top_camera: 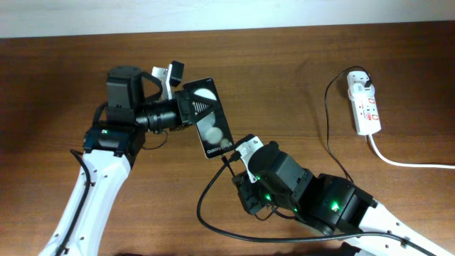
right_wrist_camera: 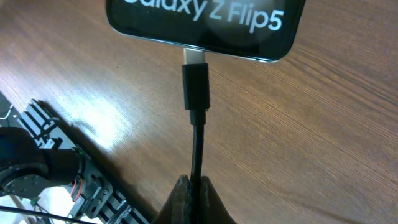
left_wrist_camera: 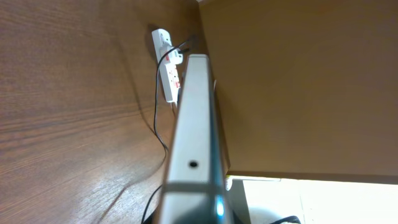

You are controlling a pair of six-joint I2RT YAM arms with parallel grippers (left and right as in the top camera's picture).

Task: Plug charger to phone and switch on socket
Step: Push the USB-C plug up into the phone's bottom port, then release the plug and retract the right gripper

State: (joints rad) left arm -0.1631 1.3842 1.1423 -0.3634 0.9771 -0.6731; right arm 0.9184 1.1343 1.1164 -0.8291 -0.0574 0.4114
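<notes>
Left pincer [top_camera: 190, 107] clamping phone [top_camera: 211, 121] over counter [top_camera: 284, 57] middle. Right pincer [right_wrist_camera: 193, 190] pinching charger [right_wrist_camera: 198, 143] cable; plug [right_wrist_camera: 195, 87] pointing straight ahead along phone's long axis, silver tip showing at phone's edge. I'm judging it not fully seated. Socket [top_camera: 366, 107] lying near far right corner, right arm nearer.

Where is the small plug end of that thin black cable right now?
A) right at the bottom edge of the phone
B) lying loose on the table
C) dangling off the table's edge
A: the right wrist view shows the charger with its metal tip meeting the bottom edge of the phone, while the right gripper pinches the cable below.
</notes>
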